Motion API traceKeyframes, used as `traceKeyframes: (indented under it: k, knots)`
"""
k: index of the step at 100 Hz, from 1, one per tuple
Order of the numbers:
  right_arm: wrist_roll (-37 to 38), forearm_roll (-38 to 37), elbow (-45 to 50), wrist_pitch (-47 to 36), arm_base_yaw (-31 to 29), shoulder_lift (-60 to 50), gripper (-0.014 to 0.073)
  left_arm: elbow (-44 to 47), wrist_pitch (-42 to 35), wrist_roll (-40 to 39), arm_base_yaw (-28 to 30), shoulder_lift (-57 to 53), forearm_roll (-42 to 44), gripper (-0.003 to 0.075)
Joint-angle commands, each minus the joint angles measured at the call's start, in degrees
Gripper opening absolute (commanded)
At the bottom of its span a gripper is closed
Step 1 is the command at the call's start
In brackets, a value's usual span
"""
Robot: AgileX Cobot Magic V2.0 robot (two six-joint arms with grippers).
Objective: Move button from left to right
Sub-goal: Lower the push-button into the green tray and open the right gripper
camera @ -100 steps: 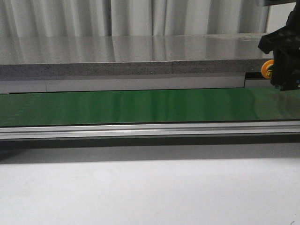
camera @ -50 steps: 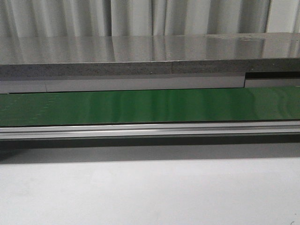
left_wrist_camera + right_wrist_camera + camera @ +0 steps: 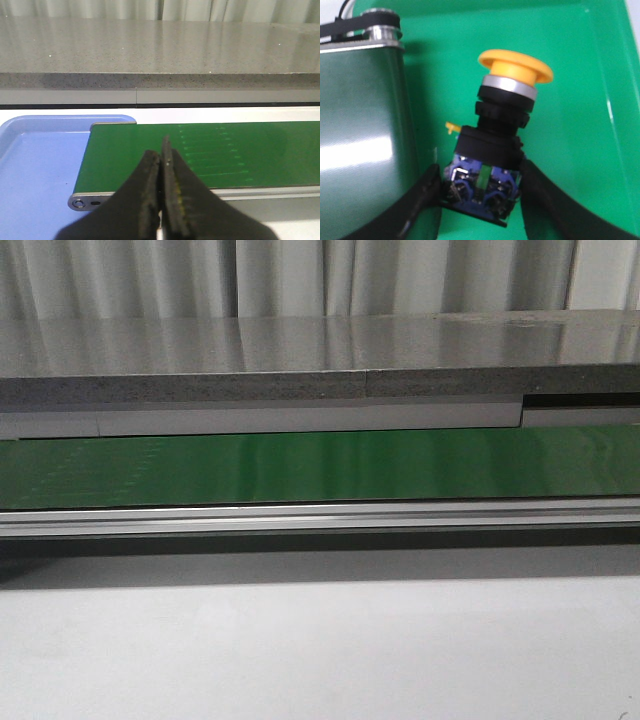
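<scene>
Right gripper (image 3: 482, 187) clamps the button's (image 3: 495, 140) dark body, yellow head toward 12 o'clock, over a green tray (image 3: 580, 125) beside the belt (image 3: 360, 130). Left gripper (image 3: 161, 200), fingers together, idles. Likely step: placing; next, lower and release.

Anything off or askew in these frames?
Nothing stands out. The right pincer grips the button by its dark base, yellow head away from the fingers, over a green tray beside the conveyor belt's end. Left pincer is shut, empty.
</scene>
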Motion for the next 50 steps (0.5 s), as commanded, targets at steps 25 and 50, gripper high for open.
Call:
traceKeyframes:
  k: [25,50]
  knots:
    - [-0.75,0.14,-1.82,-0.97,-0.29,1.73,0.0251,-1.57,-4.41,-0.27,-0.50,0.35,-0.57,-0.0021]
    - [-0.75,0.83,-1.82,-0.68,-0.29,3.04,0.0312,-1.57,-4.41,-0.27,-0.50,0.35,-0.57,-0.0021]
